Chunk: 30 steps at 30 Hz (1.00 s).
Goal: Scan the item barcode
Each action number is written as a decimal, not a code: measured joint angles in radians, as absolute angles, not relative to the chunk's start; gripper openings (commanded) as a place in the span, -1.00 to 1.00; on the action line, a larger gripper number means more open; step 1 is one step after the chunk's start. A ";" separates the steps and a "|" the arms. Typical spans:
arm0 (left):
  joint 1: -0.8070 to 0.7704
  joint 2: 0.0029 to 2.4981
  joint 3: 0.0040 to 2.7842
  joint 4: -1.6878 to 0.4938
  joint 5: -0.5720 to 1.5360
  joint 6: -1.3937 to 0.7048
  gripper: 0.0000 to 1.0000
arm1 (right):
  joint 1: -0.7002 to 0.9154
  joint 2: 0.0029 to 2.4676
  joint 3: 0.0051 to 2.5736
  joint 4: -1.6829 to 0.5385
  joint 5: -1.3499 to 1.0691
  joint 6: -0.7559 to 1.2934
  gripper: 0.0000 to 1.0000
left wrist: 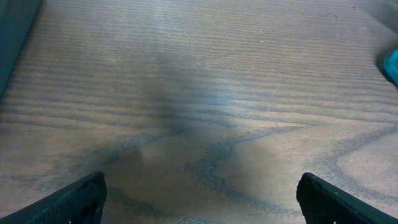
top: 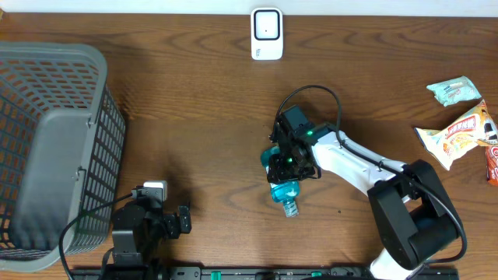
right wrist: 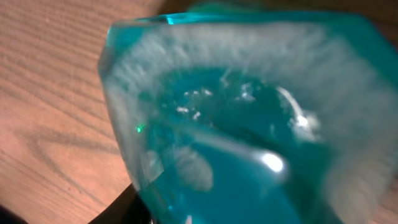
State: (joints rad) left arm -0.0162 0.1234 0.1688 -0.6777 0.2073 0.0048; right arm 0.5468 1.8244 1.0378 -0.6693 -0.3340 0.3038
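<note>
I see a clear teal bottle (top: 282,190) mid-table, its small cap end pointing toward the near edge and its middle covered from above. The white scanner (top: 266,33) sits at the far edge, well apart.

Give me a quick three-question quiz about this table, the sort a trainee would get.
1. True or false: the grey basket stands at the robot's right.
2. What lies under the right gripper? A) a teal bottle B) a red apple C) a coffee mug
3. Fill in: the left gripper has its jaws ___ (open or shut).
Key: 1 false; 2 A; 3 open.
</note>
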 measured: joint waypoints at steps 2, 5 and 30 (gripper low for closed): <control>-0.016 0.123 0.169 -0.678 0.207 0.005 0.96 | 0.546 1.831 1.043 -0.672 -0.349 0.293 -0.46; -0.016 0.123 0.169 -0.678 0.207 0.005 0.95 | 0.547 1.838 1.059 -0.690 -0.366 0.282 -0.53; -0.016 0.123 0.169 -0.678 0.207 0.005 0.96 | 0.546 1.856 1.193 -0.763 -0.287 0.206 0.01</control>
State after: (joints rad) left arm -0.0162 0.1234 0.1688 -0.6777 0.2070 0.0048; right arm 0.5465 1.8561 1.1934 -0.7628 -0.2871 0.2058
